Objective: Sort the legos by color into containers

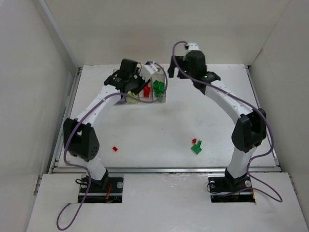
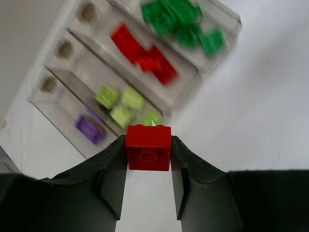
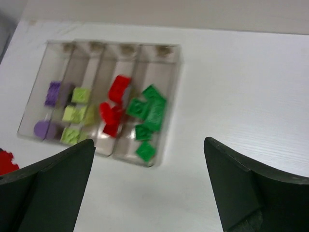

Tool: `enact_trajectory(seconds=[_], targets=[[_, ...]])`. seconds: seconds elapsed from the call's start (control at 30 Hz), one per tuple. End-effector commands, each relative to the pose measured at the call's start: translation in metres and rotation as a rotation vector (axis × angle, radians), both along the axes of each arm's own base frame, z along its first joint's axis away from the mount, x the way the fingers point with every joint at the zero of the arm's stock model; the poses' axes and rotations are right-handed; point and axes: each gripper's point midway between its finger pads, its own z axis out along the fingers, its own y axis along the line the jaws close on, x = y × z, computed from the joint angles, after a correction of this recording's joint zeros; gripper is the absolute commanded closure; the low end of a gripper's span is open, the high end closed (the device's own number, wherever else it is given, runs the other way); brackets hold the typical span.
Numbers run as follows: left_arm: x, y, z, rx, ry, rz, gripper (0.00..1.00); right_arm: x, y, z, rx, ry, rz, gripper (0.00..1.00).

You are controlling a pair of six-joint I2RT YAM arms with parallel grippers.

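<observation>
My left gripper (image 2: pixel 148 145) is shut on a red lego (image 2: pixel 148 153), held above the table just in front of the containers (image 2: pixel 193 87). The four joined clear bins hold purple legos (image 2: pixel 89 129), pale yellow-green legos (image 2: pixel 126 104), red legos (image 2: pixel 145 53) and green legos (image 2: pixel 183 21), one colour per bin. From above, the left gripper (image 1: pixel 131 87) hovers over the containers (image 1: pixel 164 99). My right gripper (image 3: pixel 148 141) is open and empty, high over the table to the right of the containers (image 3: pixel 159 48); from above the right gripper (image 1: pixel 173 67) is beside them.
Loose on the table lie a red lego (image 1: pixel 115 148) near the left arm, and a small red lego (image 1: pixel 194 141) touching a green lego (image 1: pixel 196 148) near the right arm. White walls close in the table on three sides.
</observation>
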Motion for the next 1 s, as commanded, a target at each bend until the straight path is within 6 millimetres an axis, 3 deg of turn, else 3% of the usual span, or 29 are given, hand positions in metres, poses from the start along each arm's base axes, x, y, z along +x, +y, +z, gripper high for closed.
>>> enact_trajectory(seconds=[0.0,0.03,0.07,0.1,0.13,0.17,0.2,0.23,0.27,0.3,0.4,0.53,0.7,0.83,0.87,0.9,0.93,0.97], targets=[[0.064,-0.031,0.042,-0.205,-0.088,0.116,1.0,0.012,-0.058,0.038,0.14,-0.029,-0.123,0.0],[0.079,-0.038,0.045,-0.231,-0.105,0.127,1.0,0.016,-0.073,0.042,0.145,-0.042,-0.152,0.0],[0.097,-0.047,0.018,-0.228,-0.065,0.142,1.0,0.019,-0.083,0.035,0.134,-0.034,-0.18,0.0],[0.116,-0.052,0.037,-0.269,-0.111,0.176,1.0,0.018,-0.089,0.041,0.128,-0.049,-0.185,0.0],[0.129,-0.055,0.034,-0.28,-0.117,0.2,0.99,0.02,-0.096,0.035,0.108,-0.045,-0.2,0.0],[0.148,-0.054,0.008,-0.271,-0.094,0.238,0.94,0.022,-0.103,0.035,0.107,-0.046,-0.214,0.0],[0.157,-0.057,0.005,-0.28,-0.098,0.254,0.92,0.019,-0.105,0.033,0.082,-0.044,-0.206,0.0],[0.17,-0.058,0.02,-0.299,-0.141,0.274,0.89,0.02,-0.111,0.033,0.07,-0.048,-0.211,0.0],[0.182,-0.055,0.019,-0.312,-0.161,0.298,0.85,0.02,-0.111,0.033,0.061,-0.051,-0.208,0.0],[0.189,-0.056,0.009,-0.309,-0.166,0.305,0.79,0.02,-0.113,0.031,0.045,-0.047,-0.213,0.0],[0.202,-0.055,0.016,-0.333,-0.242,0.323,0.66,0.02,-0.114,0.031,0.018,-0.055,-0.203,0.0],[0.202,-0.054,0.028,-0.351,-0.282,0.326,0.49,0.02,-0.118,0.035,0.005,-0.058,-0.191,0.0],[0.19,-0.051,0.022,-0.304,-0.287,0.357,0.0,0.019,-0.113,0.035,0.004,-0.058,-0.161,0.0],[0.174,-0.034,0.039,-0.257,-0.302,0.421,0.0,0.014,-0.106,0.041,0.024,-0.062,-0.114,0.0],[0.163,-0.029,0.064,-0.26,-0.323,0.413,0.0,0.012,-0.107,0.047,0.019,-0.077,-0.11,0.0],[0.153,-0.027,0.077,-0.251,-0.321,0.389,0.0,0.009,-0.105,0.053,0.027,-0.087,-0.098,0.0],[0.133,-0.025,0.068,-0.188,-0.259,0.32,0.0,0.009,-0.106,0.053,0.019,-0.09,-0.095,0.0],[0.117,-0.022,0.072,-0.162,-0.236,0.275,0.0,0.005,-0.103,0.06,0.021,-0.104,-0.093,0.0]])
